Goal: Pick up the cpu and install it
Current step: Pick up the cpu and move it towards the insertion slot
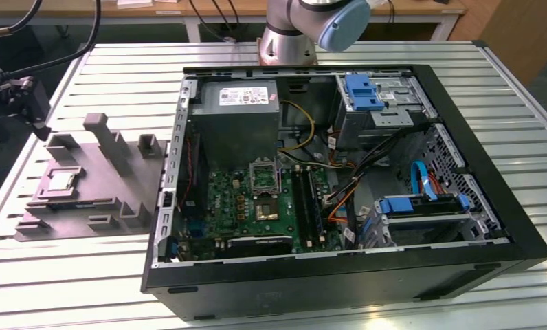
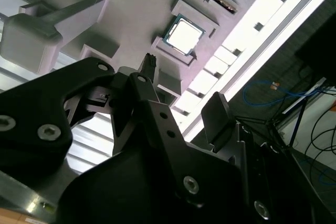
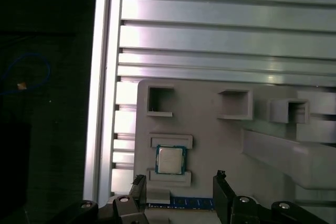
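my pincer (image 3: 178, 182) hangs wide and empty near the cpu (image 3: 170, 160), seated in a grey holder (image 3: 210, 129) by the table (image 3: 210, 40) edge; light, stiff, fragile, i judge: grip opposite rims.

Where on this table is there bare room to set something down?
Bare slats of the table lie between the grey fixture and the near edge, and on the exterior view's right of the computer case. Inside it, cables crowd.
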You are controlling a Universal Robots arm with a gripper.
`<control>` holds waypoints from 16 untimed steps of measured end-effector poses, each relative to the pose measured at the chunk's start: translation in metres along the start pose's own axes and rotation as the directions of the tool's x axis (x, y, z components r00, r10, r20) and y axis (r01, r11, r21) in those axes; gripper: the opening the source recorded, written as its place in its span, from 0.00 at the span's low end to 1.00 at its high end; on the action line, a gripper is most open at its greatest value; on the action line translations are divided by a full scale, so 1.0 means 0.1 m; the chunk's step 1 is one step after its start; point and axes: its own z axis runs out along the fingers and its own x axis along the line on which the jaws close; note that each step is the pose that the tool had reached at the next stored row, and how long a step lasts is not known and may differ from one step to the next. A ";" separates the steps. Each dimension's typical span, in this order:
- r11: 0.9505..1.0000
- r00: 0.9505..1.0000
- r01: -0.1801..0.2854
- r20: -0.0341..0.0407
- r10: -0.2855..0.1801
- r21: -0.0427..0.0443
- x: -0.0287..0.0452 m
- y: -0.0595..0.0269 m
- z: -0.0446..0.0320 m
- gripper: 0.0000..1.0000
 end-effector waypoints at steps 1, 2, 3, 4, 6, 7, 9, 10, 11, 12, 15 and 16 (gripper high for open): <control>1.000 1.000 0.000 0.000 0.000 0.000 0.000 -0.001 0.014 0.62; 1.000 1.000 0.000 0.000 0.000 0.000 0.000 -0.002 0.028 0.62; 1.000 1.000 0.000 0.000 0.000 0.000 0.000 -0.002 0.040 0.62; 1.000 1.000 0.000 0.000 0.000 0.000 0.000 -0.003 0.051 0.62; 1.000 1.000 0.000 0.000 0.000 0.000 0.000 -0.004 0.068 0.62; 1.000 1.000 0.000 0.000 0.000 0.000 0.000 -0.004 0.076 0.62; 1.000 1.000 0.000 0.000 0.000 0.000 0.001 -0.005 0.089 0.62; 1.000 1.000 0.000 0.000 0.000 0.000 0.001 -0.005 0.095 0.62; 1.000 1.000 0.000 0.000 0.000 0.000 0.001 -0.005 0.099 0.62; 1.000 1.000 0.000 -0.001 0.000 0.000 0.001 -0.005 0.102 0.62; 1.000 1.000 0.000 -0.003 0.000 0.000 0.001 -0.006 0.113 0.62; 1.000 1.000 0.000 -0.003 0.000 0.000 0.001 -0.006 0.117 0.62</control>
